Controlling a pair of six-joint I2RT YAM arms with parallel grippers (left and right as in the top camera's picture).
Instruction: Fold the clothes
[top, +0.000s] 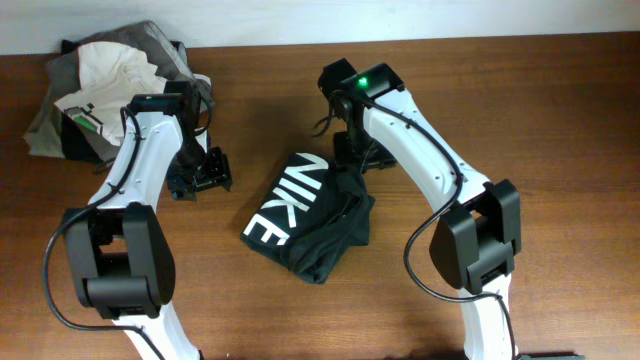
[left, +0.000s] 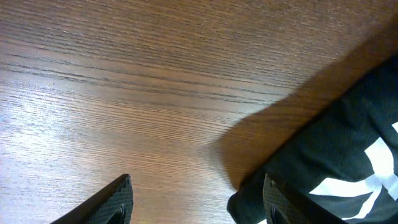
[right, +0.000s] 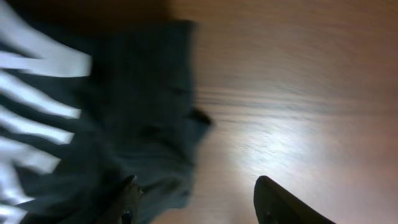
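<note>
Evidently soft and limp, the Nike T-shirt (top: 320, 225) wants pinching at a hem corner; left hand (left: 196, 202) and right hand (right: 199, 202) gape empty.

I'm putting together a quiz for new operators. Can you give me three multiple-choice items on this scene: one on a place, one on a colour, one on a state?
1. Where on the table is the pile of spare clothes?
A. far left corner
B. centre
C. near right edge

2. What colour are the letters on the dark T-shirt?
A. red
B. white
C. yellow

3. How do the left arm's fingers stand?
A. shut on the T-shirt
B. shut on nothing
C. apart, with wood between them

Answers:
1 A: the overhead view shows the pile heaped in that corner.
2 B: NIKE reads white on the dark cloth.
3 C: the left wrist view shows bare wood grain between them.
</note>
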